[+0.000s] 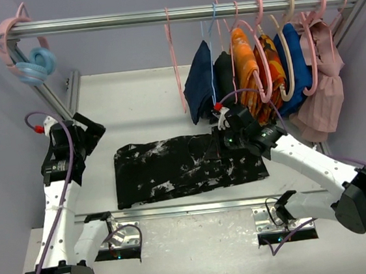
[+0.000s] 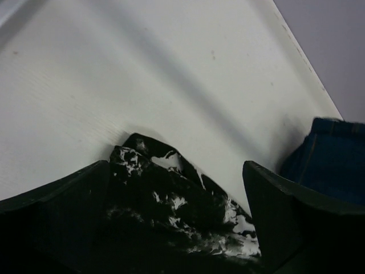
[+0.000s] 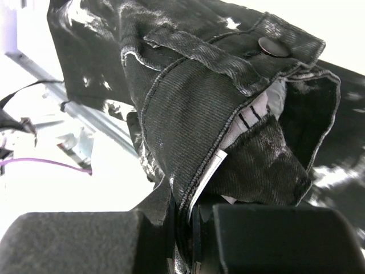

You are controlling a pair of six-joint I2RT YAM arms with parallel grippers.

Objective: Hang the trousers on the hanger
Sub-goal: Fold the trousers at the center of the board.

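From above, the trousers (image 1: 173, 171) lie spread flat on the white surface (image 1: 140, 102), with the waist end to the right. The right fingers (image 1: 218, 145) sit on that waist end, at the upper edge of the cloth. The left fingers (image 1: 92, 131) hang at the trousers' left end, not gripping the fabric. The hanger (image 1: 173, 59), thin and pink, hangs on the rail (image 1: 124, 17) at the back. It carries nothing and stands just left of a navy garment (image 1: 198, 83). Further right on the rail are orange (image 1: 245, 58), blue (image 1: 290, 54) and pale pink (image 1: 325, 83) clothes.

In the left wrist view, the left fingers (image 2: 57, 217) stand wide apart with nothing gripped. A corner of the trousers (image 2: 171, 200) lies on the surface (image 2: 142, 68) in the gap between them. The navy garment (image 2: 331, 154) shows at the right edge.

In the right wrist view, the right fingers (image 3: 85, 240) are pressed together, clamped on a fold of the trousers' waistband (image 3: 188, 114). The cloth bunches up above them. A dark snap button (image 3: 272, 47) sits on the band and a white label (image 3: 256, 111) shows inside. A purple cable (image 3: 45, 162) runs at the left.
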